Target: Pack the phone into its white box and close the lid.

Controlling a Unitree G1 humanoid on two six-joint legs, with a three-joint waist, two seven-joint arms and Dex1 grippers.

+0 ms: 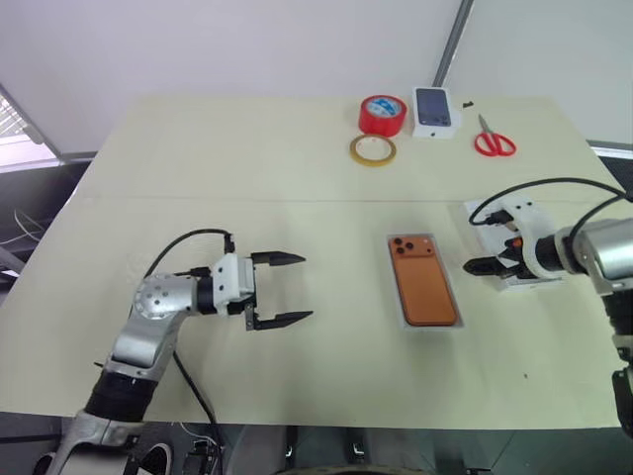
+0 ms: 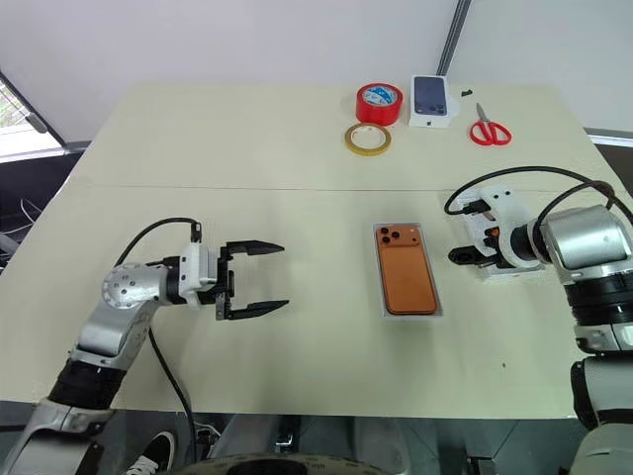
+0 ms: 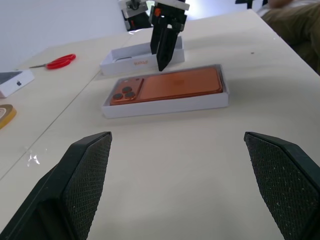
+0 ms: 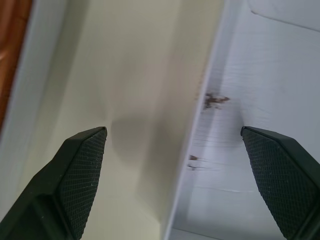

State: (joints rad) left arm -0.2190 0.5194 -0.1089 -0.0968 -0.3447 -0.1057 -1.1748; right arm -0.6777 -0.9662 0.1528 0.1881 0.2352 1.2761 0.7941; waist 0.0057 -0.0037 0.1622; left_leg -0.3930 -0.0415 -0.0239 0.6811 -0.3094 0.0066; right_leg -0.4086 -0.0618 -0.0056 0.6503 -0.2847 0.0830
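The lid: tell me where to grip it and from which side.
Grip the lid by the long raised wall facing the phone, from above. It lies flat, so only the rim gives hold. The open right gripper already straddles that wall, one finger inside, one outside.

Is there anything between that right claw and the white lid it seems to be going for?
Nothing visible. The right gripper hangs open right at the lid, one finger on each side of its near wall. The phone already lies in the white box beside it.
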